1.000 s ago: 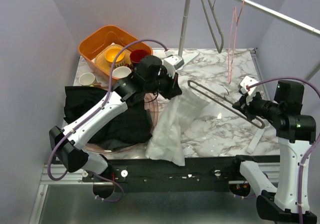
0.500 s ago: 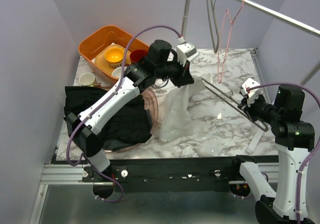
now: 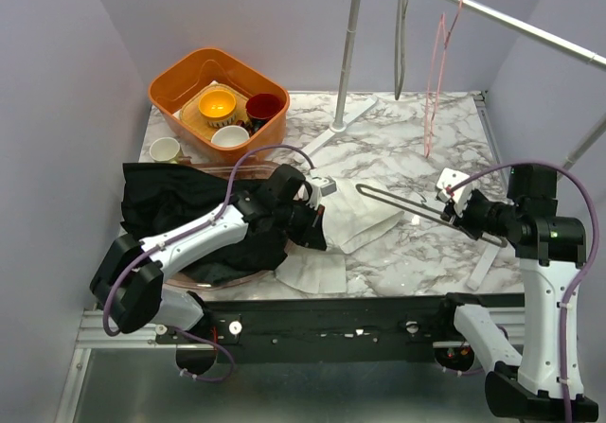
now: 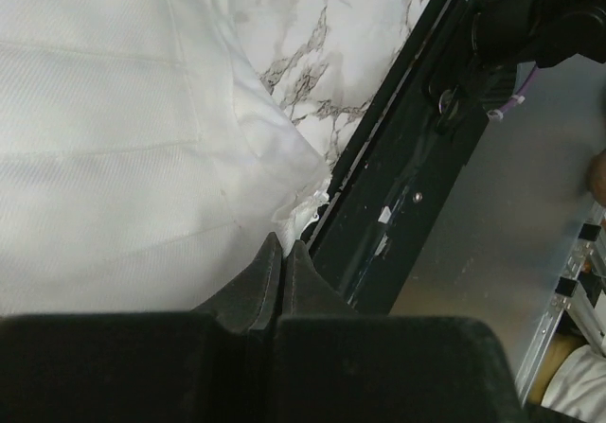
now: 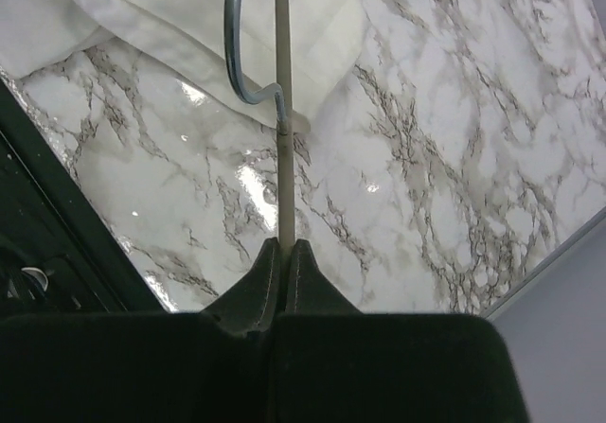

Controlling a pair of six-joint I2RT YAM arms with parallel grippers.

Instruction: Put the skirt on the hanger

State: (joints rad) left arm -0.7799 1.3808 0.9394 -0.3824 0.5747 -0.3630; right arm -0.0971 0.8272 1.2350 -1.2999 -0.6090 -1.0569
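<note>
Marble patterned the table (image 3: 417,149), and the white skirt (image 3: 374,217) lay crumpled on it near the front edge, one fold trailing toward the black frame rail. The left arm reached low and long from its base across a heap of black garment (image 3: 189,205), elbow sharply bent and wrist bent down. This put the left claw (image 3: 317,234) at the skirt's near-left edge. In the left wrist view the left claw (image 4: 276,253) had its fingers pressed together with no gap showing, the tips at the hem of the skirt (image 4: 114,139). Whether cloth was caught between them could not be told. Beyond the hem, the table (image 4: 312,26) showed bare.

The right arm stood upright from its base, forearm folded inward, so the right claw (image 3: 464,217) pointed left over the table. It pinched the straight bar of a grey hanger (image 3: 417,207), which stretched out level toward the skirt, its far end above the cloth's right side. From the right wrist, the right claw (image 5: 282,253) gripped the hanger (image 5: 281,158) tightly, its hook curving over the skirt (image 5: 170,16) with the table (image 5: 426,158) below.

At the back left sat an orange basket (image 3: 170,82) of bowls. A pink hanger (image 3: 437,73) hung from the rail (image 3: 492,11).
</note>
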